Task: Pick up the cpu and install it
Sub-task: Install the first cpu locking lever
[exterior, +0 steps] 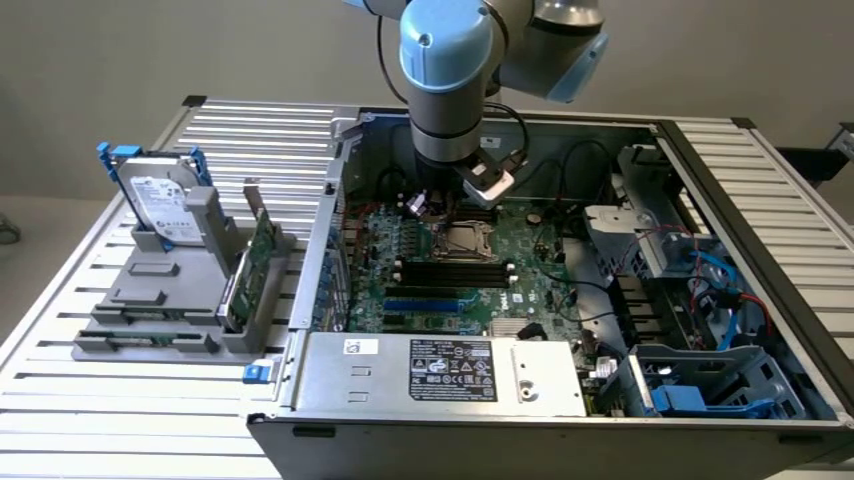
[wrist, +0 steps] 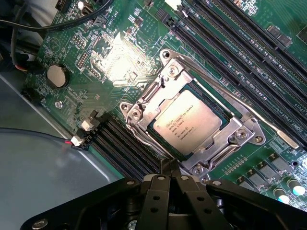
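The cpu [wrist: 188, 125], a small square chip with a silvery printed top, lies flat in the metal socket frame [wrist: 240, 134] on the green motherboard. In the exterior view the cpu [exterior: 465, 240] sits in the middle of the open computer case, right under the arm. My gripper [wrist: 169, 166] is shut, its black fingers pressed together with nothing between them. The tips hover just over the socket frame's edge beside the chip. From outside, the gripper [exterior: 427, 205] hangs low inside the case behind the socket.
Dark memory slots [wrist: 240, 52] flank the socket, and a thin latch lever [wrist: 268, 122] lies alongside it. A grey holder [exterior: 160, 300] at the exterior view's left carries a silver hard drive [exterior: 167, 210] and a green card [exterior: 254, 265]. The power supply [exterior: 441, 370] and cables [exterior: 707, 280] crowd the case.
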Robot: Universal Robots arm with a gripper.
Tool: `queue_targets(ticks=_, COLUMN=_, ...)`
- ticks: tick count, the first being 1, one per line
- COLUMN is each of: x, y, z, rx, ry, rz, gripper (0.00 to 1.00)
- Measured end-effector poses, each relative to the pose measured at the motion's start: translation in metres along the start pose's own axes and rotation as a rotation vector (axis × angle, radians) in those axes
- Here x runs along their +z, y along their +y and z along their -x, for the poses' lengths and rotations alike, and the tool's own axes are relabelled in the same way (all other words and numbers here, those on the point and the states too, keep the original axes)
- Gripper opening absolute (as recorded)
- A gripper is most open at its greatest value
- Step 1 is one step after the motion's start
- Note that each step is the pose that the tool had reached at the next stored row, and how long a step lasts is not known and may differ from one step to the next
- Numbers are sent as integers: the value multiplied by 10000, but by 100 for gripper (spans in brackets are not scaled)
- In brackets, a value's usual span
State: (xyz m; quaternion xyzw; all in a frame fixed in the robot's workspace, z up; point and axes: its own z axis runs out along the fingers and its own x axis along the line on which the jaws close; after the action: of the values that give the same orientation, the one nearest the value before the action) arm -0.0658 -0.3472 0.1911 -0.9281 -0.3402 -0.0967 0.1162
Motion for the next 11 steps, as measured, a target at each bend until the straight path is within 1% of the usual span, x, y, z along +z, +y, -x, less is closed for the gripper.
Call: queue_targets(ticks=11, x=0, y=0, z=0, rx=1, ry=0, rz=0, gripper=11)
